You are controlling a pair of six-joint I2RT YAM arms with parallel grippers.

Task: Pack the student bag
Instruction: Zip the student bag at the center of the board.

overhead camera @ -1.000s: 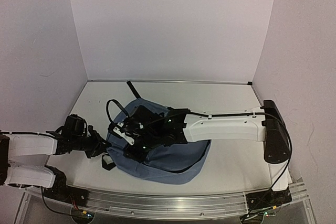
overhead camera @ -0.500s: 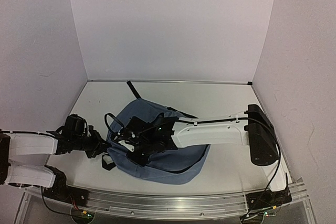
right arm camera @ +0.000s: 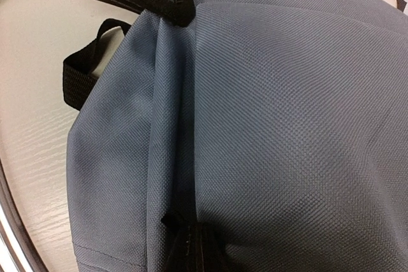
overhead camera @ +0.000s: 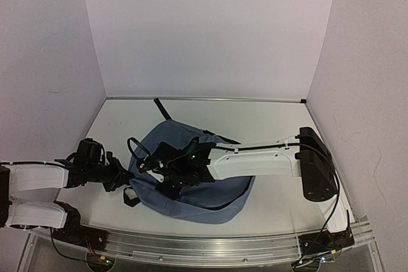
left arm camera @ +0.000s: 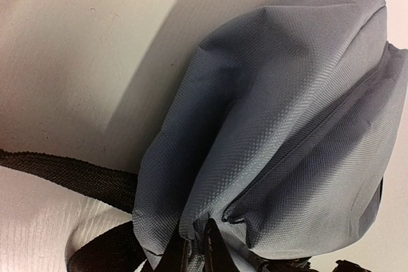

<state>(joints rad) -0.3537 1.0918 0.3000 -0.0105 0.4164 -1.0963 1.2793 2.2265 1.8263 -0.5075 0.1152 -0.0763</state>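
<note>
Fabric pinched twice, we saw: left gripper clamped the student bag at its left edge (beside a black strap), right gripper clenched its top fold.

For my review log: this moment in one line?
left pincer: shut on bag | right pincer: shut on bag | bag: on table

Pale lilac walls enclose white tabletop; metal rail near edge.
</note>
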